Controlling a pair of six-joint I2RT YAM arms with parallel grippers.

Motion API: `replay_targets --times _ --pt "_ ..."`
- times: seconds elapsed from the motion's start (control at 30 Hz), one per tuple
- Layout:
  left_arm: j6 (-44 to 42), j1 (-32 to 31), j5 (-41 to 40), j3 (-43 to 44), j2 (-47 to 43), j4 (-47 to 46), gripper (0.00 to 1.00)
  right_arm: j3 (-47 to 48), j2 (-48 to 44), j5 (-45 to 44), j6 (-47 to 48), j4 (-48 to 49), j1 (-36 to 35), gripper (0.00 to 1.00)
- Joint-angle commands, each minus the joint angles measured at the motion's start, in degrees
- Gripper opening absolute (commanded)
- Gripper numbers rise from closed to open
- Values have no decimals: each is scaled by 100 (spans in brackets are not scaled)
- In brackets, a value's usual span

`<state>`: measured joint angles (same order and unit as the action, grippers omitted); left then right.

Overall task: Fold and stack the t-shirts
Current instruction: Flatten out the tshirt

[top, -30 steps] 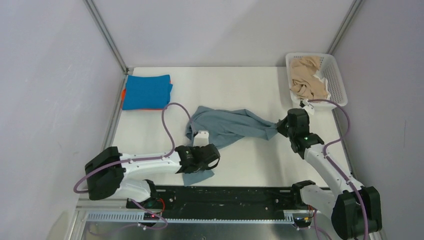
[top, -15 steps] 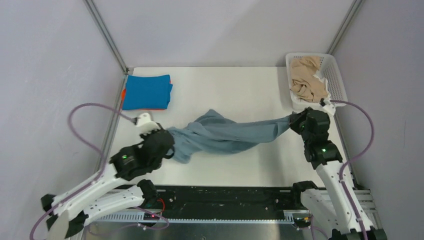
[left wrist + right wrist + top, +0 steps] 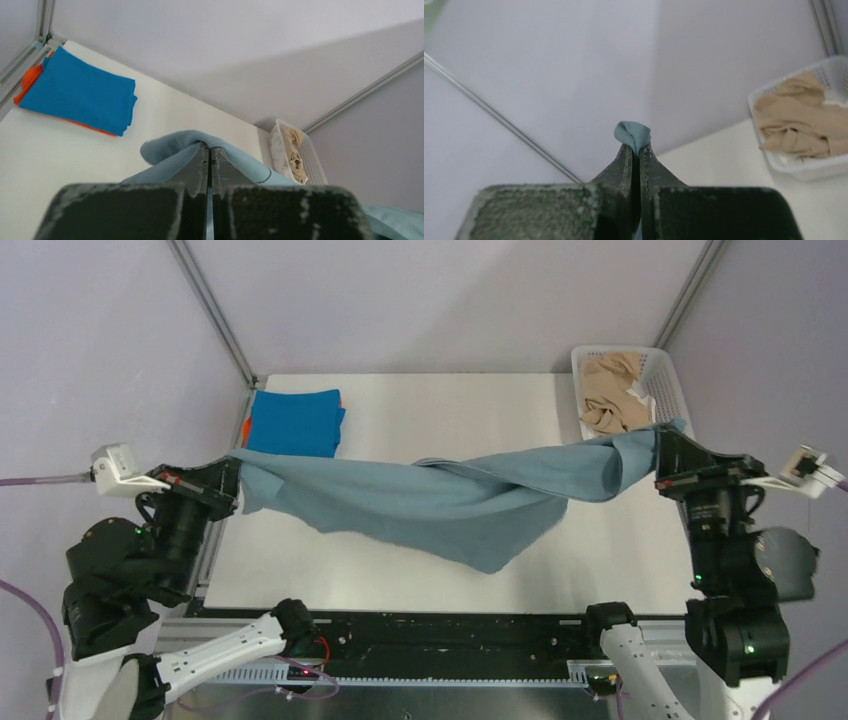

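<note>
The large grey-blue t-shirt [image 3: 440, 502] hangs stretched in the air between both grippers, sagging in the middle above the table. My left gripper [image 3: 232, 476] is shut on its left end; the cloth drapes over the jaw tips in the left wrist view [image 3: 175, 150]. My right gripper [image 3: 660, 455] is shut on its right end, with a small fold [image 3: 633, 134] poking above the tips. A folded bright blue t-shirt [image 3: 293, 424] lies on an orange one [image 3: 246, 427] at the table's back left. Beige t-shirts [image 3: 608, 392] sit crumpled in the basket.
A white lattice basket [image 3: 668, 400] stands at the back right corner of the table [image 3: 450, 410]. Metal frame posts run up at both back corners. A black rail lies along the table's near edge.
Both arms have risen and moved apart, lifting the grey-blue t-shirt off the table and stretching it wide between them.
</note>
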<state>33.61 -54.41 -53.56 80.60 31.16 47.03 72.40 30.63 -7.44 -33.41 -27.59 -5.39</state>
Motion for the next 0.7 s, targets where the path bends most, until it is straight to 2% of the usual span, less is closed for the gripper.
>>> replay_targets --times 0.0,0.1,0.2,0.27,0.3,0.33,0.4,0.5,0.53,0.6,0.63,0.67 --pt "-753 45 322 189 59 -350 0 630 78 -50 203 -306 34 0" --pt "-975 45 311 88 295 -464 0 842 268 -113 285 -403 29 0" --pt "-1083 47 -627 -166 832 -633 0 831 672 -171 283 -550 32 0" --pt "-1018 249 -898 -366 1387 -749 0 753 993 -246 309 -637 29 0" --pt "-937 749 -654 -470 1614 -748 0 647 1123 -340 318 -635 25 0" --pt "-700 1506 46 -525 2066 -763 0 584 1374 -396 335 -583 28 0" --pt "-314 2483 1021 -681 2955 -772 0 367 1810 -608 359 -446 26 0" --pt "-223 3065 1572 -587 4280 -892 0 259 2834 -829 435 -249 31 0" --pt "-306 3179 1649 -461 5009 -933 3 242 3062 -921 446 -208 39 0" --pt "-447 3275 1741 59 6009 -931 18 224 3787 -957 437 38 75 2" --pt "-493 3304 1677 445 6324 -927 34 223 4281 -946 425 288 115 5" --pt "-578 3358 1666 649 6827 -885 40 259 4502 -878 410 417 147 7"
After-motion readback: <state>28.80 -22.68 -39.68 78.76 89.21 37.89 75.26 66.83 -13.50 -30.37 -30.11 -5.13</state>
